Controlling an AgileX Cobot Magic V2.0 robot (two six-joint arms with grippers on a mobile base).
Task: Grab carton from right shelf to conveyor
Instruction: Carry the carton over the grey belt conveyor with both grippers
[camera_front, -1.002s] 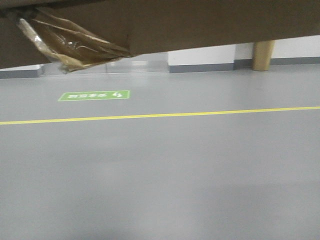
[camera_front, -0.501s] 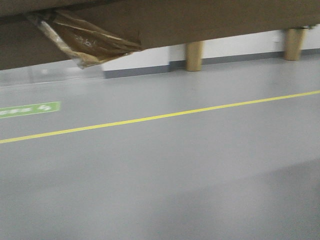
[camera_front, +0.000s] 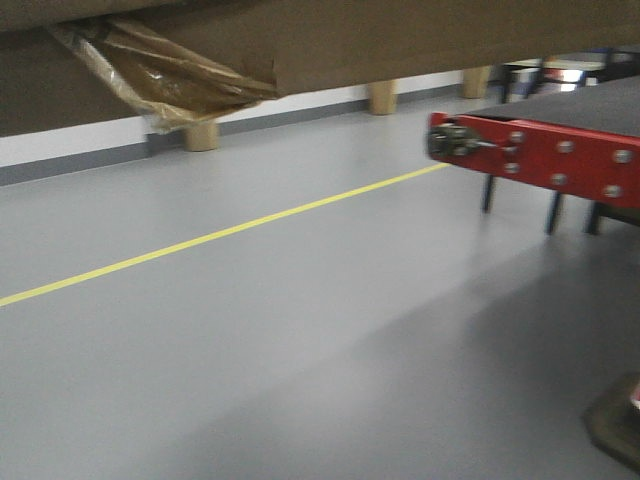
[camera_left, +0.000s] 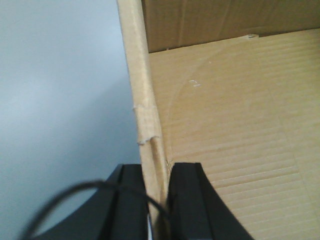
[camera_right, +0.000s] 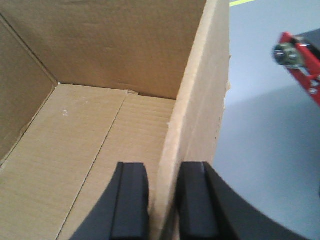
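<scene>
The brown carton (camera_front: 400, 40) hangs across the top of the front view, a glossy yellowish tape scrap (camera_front: 160, 75) dangling from its underside. My left gripper (camera_left: 156, 172) is shut on the carton's left wall (camera_left: 142, 100), one finger inside and one outside. My right gripper (camera_right: 162, 172) is shut on the carton's right wall (camera_right: 200, 90) the same way. The box interior (camera_right: 90, 145) is empty. The conveyor's dark belt (camera_front: 590, 105) with its red end frame (camera_front: 545, 155) shows at the right. The right shelf is out of view.
Smooth grey floor (camera_front: 300, 330) with a yellow line (camera_front: 220, 235) spreads below. Tan column bases (camera_front: 200, 135) stand by the white wall. The conveyor's thin dark legs (camera_front: 550, 210) reach the floor. A brown foot-like object (camera_front: 620, 425) sits at the bottom right corner.
The view has swung right across the floor: the green floor sign left the frame, and the red conveyor end has come in at the right. The carton stays held at the top.
</scene>
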